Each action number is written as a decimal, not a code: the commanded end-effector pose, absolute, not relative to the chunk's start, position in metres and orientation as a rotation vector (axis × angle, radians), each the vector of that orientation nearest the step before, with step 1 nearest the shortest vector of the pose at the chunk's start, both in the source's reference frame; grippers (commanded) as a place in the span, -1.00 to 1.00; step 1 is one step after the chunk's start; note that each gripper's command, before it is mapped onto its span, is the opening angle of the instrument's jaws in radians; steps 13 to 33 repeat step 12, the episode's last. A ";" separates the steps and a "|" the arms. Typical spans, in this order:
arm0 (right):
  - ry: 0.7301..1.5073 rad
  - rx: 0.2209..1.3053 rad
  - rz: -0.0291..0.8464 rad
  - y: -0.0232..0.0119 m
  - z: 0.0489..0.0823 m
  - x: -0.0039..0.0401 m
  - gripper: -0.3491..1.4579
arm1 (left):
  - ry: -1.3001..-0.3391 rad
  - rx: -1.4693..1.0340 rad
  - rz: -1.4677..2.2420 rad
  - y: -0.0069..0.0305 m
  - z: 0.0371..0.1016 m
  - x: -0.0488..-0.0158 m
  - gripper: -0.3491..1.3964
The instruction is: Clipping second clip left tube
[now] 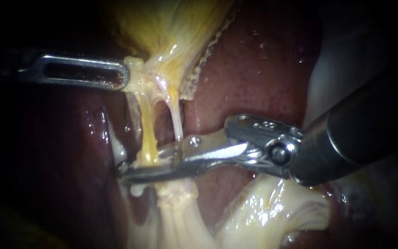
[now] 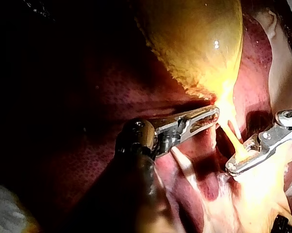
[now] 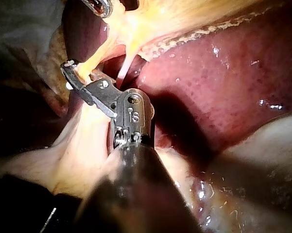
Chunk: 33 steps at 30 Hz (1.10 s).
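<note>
The right instrument point(image 1: 137, 168) reaches in from the right, nearly level, its jaws open around the left tube point(image 1: 147, 136) low down. Beyond, the left instrument point(image 1: 124, 74) lies flat, jaws pinching the gallbladder point(image 1: 171, 27) at its neck.

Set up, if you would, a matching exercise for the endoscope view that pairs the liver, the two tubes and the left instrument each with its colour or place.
Things:
1. liver
2. left tube
3. right tube
4. left instrument

Descriptions:
A. thin and whitish
B. metal, tip at the pale neck of the gallbladder
C. dark red
D. yellowish, running down to the tip of the right instrument

Pairs: 1-C, 2-D, 3-A, 4-B.
</note>
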<state>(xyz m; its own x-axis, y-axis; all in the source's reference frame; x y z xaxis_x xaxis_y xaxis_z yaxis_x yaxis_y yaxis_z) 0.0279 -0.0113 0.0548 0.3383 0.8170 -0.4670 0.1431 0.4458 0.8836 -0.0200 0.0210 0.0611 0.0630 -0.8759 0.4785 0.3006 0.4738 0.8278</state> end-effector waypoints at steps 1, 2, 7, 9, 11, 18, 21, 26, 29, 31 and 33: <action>1.165 1.043 0.560 -0.0113 0.0549 0.0279 -1.00 | -1.188 0.611 -0.978 0.0210 0.0611 -0.0200 -1.00; 1.165 1.043 0.560 -0.0114 0.0550 0.0279 -1.00 | -1.188 0.611 -0.978 0.0210 0.0611 -0.0200 -1.00; 1.166 1.039 0.560 -0.0117 0.0553 0.0280 -1.00 | -1.188 0.611 -0.978 0.0210 0.0611 -0.0200 -1.00; 1.165 1.041 0.558 -0.0117 0.0554 0.0280 -1.00 | -1.188 0.611 -0.978 0.0210 0.0611 -0.0201 -1.00; 1.165 1.041 0.557 -0.0117 0.0555 0.0280 -1.00 | -1.188 0.611 -0.978 0.0210 0.0611 -0.0201 -1.00; 1.165 1.043 0.555 -0.0117 0.0555 0.0280 -1.00 | -1.188 0.611 -0.978 0.0210 0.0611 -0.0201 -1.00; 1.165 1.043 0.555 -0.0117 0.0555 0.0280 -1.00 | -1.188 0.611 -0.978 0.0210 0.0611 -0.0201 -1.00; 1.165 1.043 0.555 -0.0117 0.0555 0.0280 -1.00 | -1.188 0.611 -0.978 0.0210 0.0611 -0.0201 -1.00; 1.165 1.043 0.555 -0.0117 0.0555 0.0280 -1.00 | -1.188 0.611 -0.978 0.0210 0.0611 -0.0201 -1.00; 1.165 1.043 0.555 -0.0117 0.0555 0.0280 -1.00 | -1.188 0.611 -0.978 0.0210 0.0611 -0.0201 -1.00; 1.165 1.043 0.555 -0.0117 0.0555 0.0280 -1.00 | -1.188 0.611 -0.978 0.0210 0.0611 -0.0201 -1.00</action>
